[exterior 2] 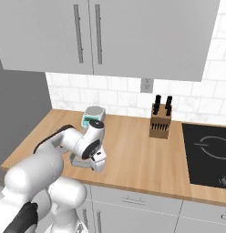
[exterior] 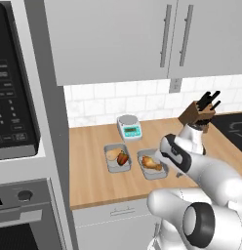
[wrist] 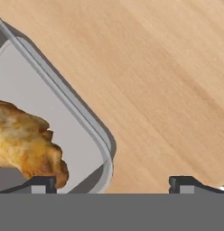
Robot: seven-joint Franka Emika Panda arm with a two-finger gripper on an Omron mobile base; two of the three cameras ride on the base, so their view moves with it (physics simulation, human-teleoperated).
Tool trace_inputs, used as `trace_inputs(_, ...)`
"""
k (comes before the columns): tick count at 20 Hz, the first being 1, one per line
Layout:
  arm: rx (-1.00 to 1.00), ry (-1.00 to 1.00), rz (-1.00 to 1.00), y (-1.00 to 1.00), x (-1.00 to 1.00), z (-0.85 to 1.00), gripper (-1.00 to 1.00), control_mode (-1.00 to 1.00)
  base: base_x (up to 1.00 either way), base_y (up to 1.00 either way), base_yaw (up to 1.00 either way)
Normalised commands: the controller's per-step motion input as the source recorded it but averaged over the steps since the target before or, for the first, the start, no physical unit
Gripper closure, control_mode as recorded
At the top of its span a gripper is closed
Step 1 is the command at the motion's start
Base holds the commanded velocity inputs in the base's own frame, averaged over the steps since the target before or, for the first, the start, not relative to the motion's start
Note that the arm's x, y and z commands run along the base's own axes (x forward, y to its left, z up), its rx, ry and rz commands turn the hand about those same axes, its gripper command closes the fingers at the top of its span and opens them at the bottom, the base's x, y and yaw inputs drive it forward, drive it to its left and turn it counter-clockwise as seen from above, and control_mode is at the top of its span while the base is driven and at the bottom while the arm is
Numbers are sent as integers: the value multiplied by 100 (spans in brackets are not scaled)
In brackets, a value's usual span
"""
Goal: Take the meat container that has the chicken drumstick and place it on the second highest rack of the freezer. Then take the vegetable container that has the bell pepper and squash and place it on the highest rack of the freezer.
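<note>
A pale wooden kitchen counter (exterior: 93,166) runs below white wall tiles and grey wall cabinets (exterior: 113,39). Two shallow grey rectangular trays sit side by side on it: the left tray (exterior: 114,157) holds a pale tan squash (exterior: 112,155) touching a red-orange bell pepper (exterior: 123,159), and the right tray (exterior: 151,165) holds a golden-brown chicken drumstick (exterior: 151,162), its right rim hidden by the arm. The two-finger gripper (wrist: 112,184) hangs low over this tray's corner, tips spread wide: one (wrist: 39,184) above the drumstick's end, the other above bare wood. A small white kitchen scale (exterior: 129,126) and a wooden knife block (exterior: 197,115) stand behind. In the right base view the arm covers both trays.
</note>
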Motion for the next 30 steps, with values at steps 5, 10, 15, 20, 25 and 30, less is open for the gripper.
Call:
trace_inputs(5, 0, 0, 0, 0, 0, -37, -100, -100, 0, 0, 0)
trace_inputs(10, 0, 0, 0, 6, 0, -27, -100, -100, 0, 0, 0)
trace_inputs(15, 0, 0, 0, 22, 0, -20, -100, -100, 0, 0, 0)
trace_inputs(20, 0, 3, 0, 12, 0, -33, -100, -100, 0, 0, 0)
trace_inputs(25, 0, 4, 0, 0, 0, -39, 100, -100, 0, 0, 0)
trace_inputs(30, 0, 1, 0, 1, 0, -30, 100, -100, 0, 0, 0)
